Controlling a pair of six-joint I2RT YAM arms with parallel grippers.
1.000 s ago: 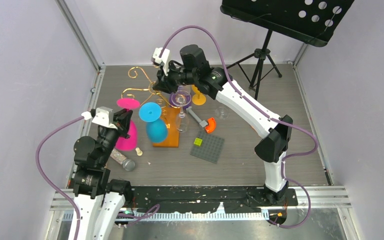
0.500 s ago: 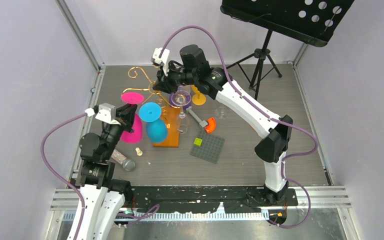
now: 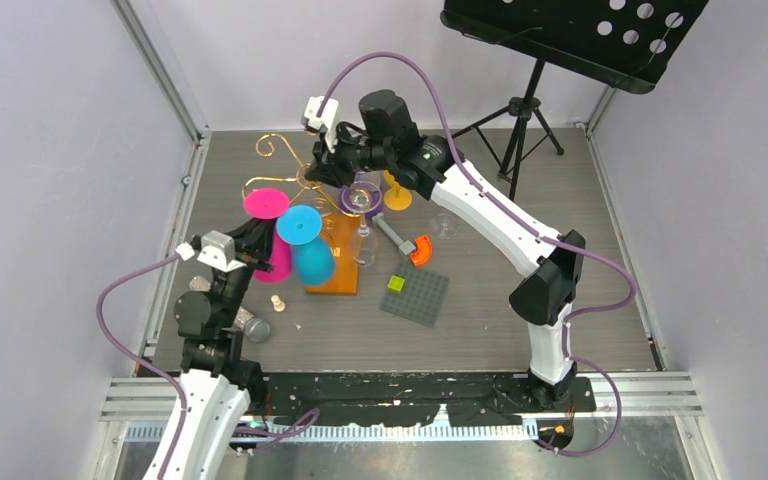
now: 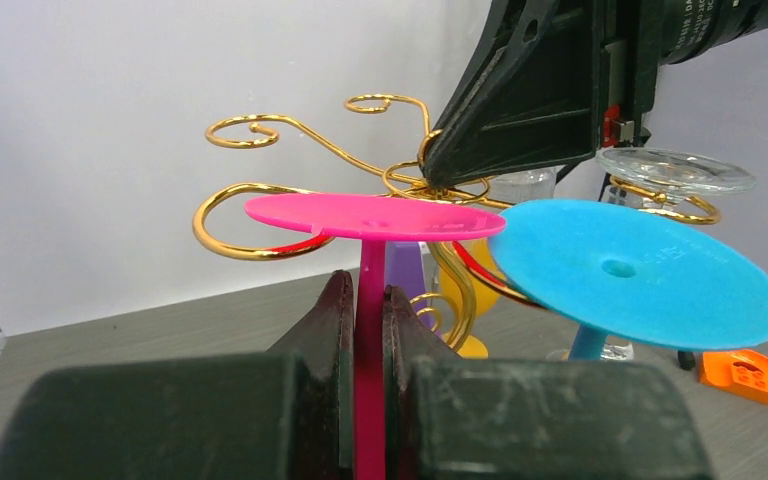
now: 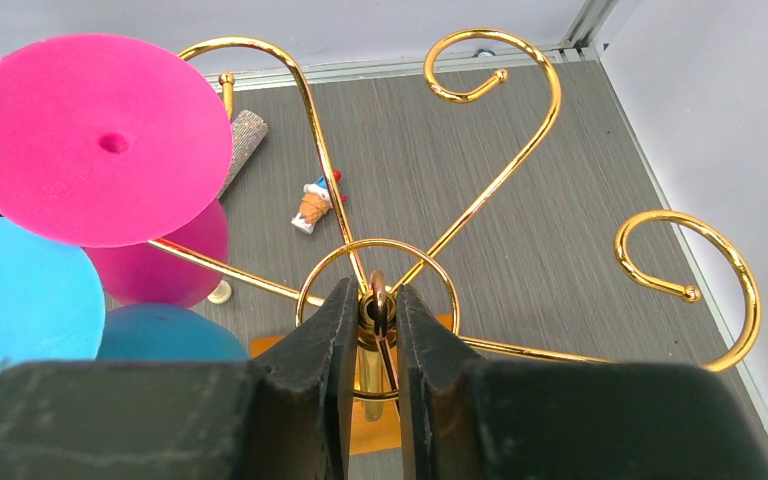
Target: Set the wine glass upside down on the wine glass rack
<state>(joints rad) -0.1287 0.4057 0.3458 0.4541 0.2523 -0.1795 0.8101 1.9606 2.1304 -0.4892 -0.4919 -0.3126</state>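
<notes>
Pink wine glass held upside down at the wine glass rack, both pincers clamped.

The left pincer (image 4: 370,300) is closed tight on the thin stem of the pink wine glass (image 4: 375,215), which is upside down with its round foot on top and its bowl below. The foot sits level with, and partly over, one curled gold arm of the wine glass rack (image 5: 500,60); whether it rests on the wire cannot be told. The right pincer (image 5: 375,305) is nearly closed, pinching the top of the rack's central stem inside the small gold ring. A blue glass (image 3: 300,225) hangs upside down just beside the pink one, above the rack's orange base (image 3: 335,280) on the grey worktop (image 3: 520,230).
</notes>
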